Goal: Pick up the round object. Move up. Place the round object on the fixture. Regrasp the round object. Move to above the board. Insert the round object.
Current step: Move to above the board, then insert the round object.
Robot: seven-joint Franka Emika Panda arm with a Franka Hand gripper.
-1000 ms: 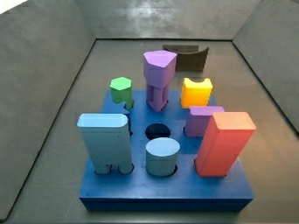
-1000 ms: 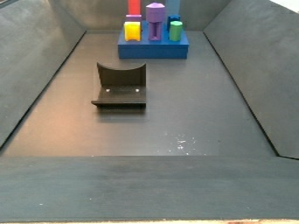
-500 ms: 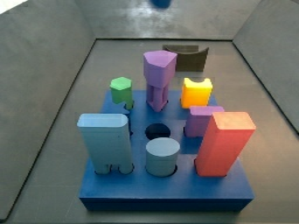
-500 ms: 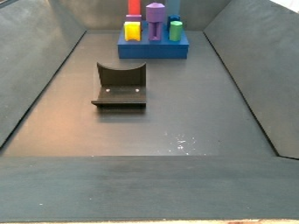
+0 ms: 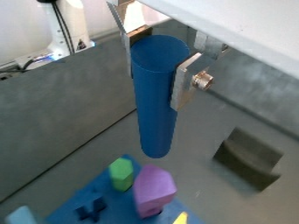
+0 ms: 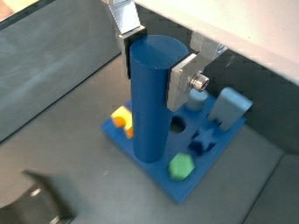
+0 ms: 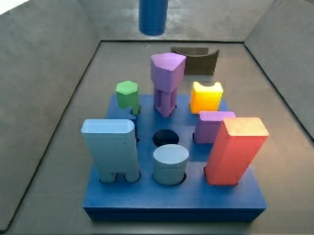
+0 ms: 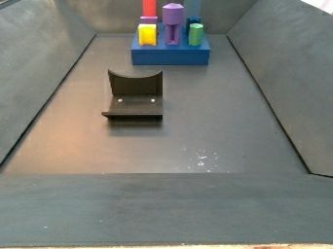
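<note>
I see the gripper high above the floor with its two silver fingers closed on the round object, clamping the upper part of it from opposite sides. The cylinder hangs upright between the pads, most of its length reaching down past the fingertips. In both wrist views the board lies below the cylinder's free end, well apart from it. A green peg and a yellow peg stand to either side of the cylinder's lower end there. In a side view only the bottom of the round object shows, high over the far end. The fixture sits bare on the floor, apart from the board.
</note>
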